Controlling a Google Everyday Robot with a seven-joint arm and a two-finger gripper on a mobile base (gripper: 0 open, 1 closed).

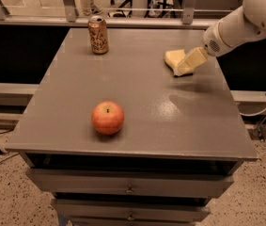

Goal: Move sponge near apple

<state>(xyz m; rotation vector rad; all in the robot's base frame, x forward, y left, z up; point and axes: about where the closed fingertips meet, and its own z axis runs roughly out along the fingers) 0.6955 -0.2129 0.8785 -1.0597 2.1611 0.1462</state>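
Observation:
The pale yellow sponge [173,58] lies on the grey table [137,93] at the back right. My gripper [187,65] comes in from the right on a white arm and sits right over the sponge's right side, hiding part of it. The red-orange apple [107,117] stands near the table's front left, far from the sponge.
An orange-brown drink can [98,34] stands upright at the table's back left. Drawers [130,188] sit under the table's front edge. A railing and chair legs run behind the table. A cable hangs at the right.

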